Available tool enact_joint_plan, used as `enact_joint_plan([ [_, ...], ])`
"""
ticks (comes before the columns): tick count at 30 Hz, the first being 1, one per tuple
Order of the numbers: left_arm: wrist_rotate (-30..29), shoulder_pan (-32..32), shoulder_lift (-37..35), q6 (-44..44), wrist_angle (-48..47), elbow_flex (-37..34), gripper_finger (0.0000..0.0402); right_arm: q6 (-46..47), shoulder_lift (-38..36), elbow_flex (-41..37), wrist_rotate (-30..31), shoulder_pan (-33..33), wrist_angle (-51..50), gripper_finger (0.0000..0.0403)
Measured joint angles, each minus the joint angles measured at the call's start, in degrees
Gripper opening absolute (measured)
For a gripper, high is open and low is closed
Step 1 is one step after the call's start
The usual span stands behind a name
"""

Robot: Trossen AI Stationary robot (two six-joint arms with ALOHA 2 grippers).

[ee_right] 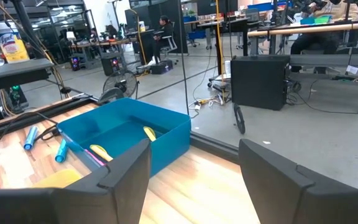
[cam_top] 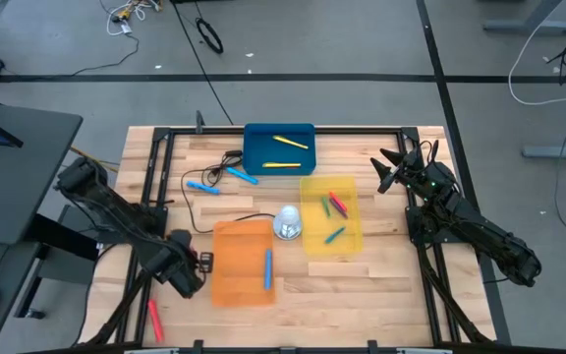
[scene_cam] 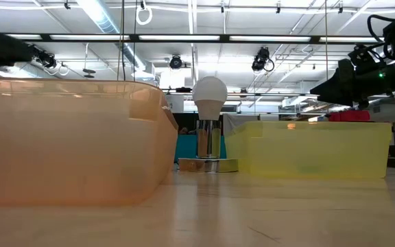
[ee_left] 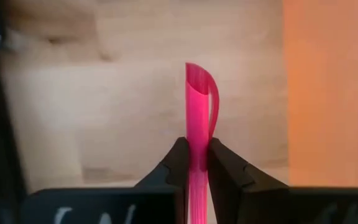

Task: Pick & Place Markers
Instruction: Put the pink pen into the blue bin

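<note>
— While the left gripper (ee_left: 196, 163) sits low at the table's front-left, just beside the orange tray (cam_top: 242, 262), what do its fingers hold?

— They are clamped tight on a pink-red marker (ee_left: 199, 130), which sticks out forward between them over bare wood. The high view shows another red marker (cam_top: 153, 320) lying near the table's front edge.

— Contents of the orange tray?

— One light blue marker (cam_top: 267, 268), lying along the tray's right side.

— And the yellow tray (cam_top: 331, 214)?

— Four markers can be made out: a green one (cam_top: 325, 206), a red one (cam_top: 339, 205) with a purple one close beside it, and a light blue one (cam_top: 334, 235) nearer the front.

— The blue tray (cam_top: 279, 147)?

— Two yellow markers (cam_top: 290, 143), one toward the back, one toward the front.

— Anything loose on the table?

— Two light blue markers (cam_top: 243, 176) left of the blue tray, near a black cable (cam_top: 193, 193), and a red marker near the front edge. A light bulb on a metal base (scene_cam: 209, 127) stands between the orange and yellow trays.

— The right gripper (ee_right: 194, 168)?

— Raised at the back-right corner, fingers spread wide, holding nothing, facing the blue tray.
</note>
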Motion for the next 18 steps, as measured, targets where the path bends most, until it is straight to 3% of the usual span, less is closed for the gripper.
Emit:
enact_joint_plan([
  [10,-6.6,6.3,-2.1,9.9,-15.3,11.0,0.0037,0.0,0.0,0.0,0.0,0.0,0.0,0.0245],
  [18,-6.1,15.6,-2.1,31.4,-17.0,21.4,0.0036,0.0,0.0,0.0,0.0,0.0,0.0,0.0245],
])
